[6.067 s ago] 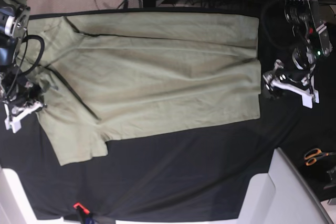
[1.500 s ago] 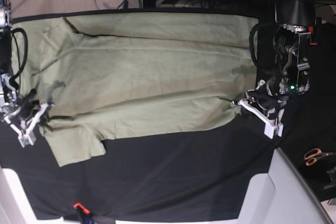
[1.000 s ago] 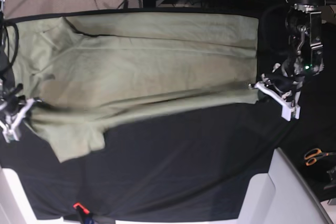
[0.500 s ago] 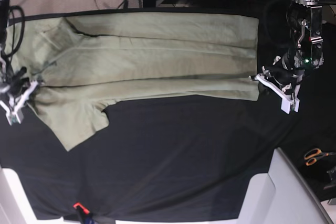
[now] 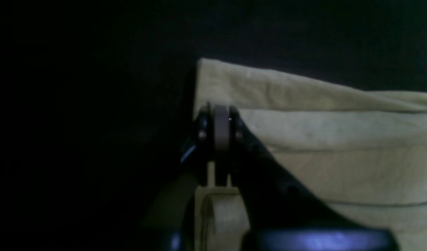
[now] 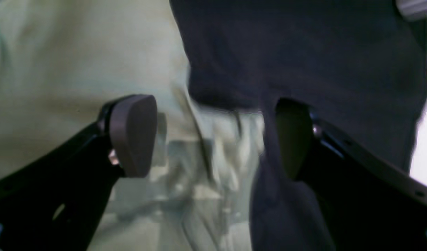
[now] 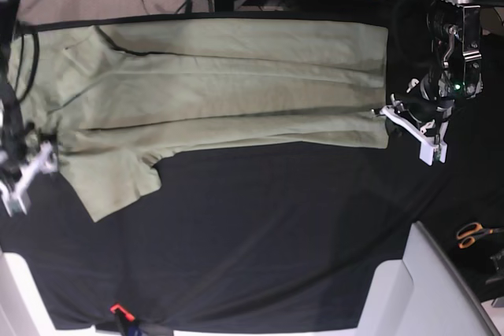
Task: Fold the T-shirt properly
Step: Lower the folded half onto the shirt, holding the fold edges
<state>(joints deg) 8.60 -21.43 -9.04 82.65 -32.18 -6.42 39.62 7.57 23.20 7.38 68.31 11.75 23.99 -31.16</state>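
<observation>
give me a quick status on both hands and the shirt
Left hand shut at the shirt's hem corner. Right hand open, sleeve edge loose between its fingers. Shirt flat on the black cloth, long edge folded over. Nothing in the way.

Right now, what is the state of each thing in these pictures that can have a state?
Pale sage-green cotton T-shirt: lying flat on the black cloth surface, one long side folded over, one sleeve sticking out.
Left gripper: shut on the T-shirt's hem corner.
Right gripper: open, fabric loose between its fingers.
Orange-handled scissors: closed, lying aside.
</observation>
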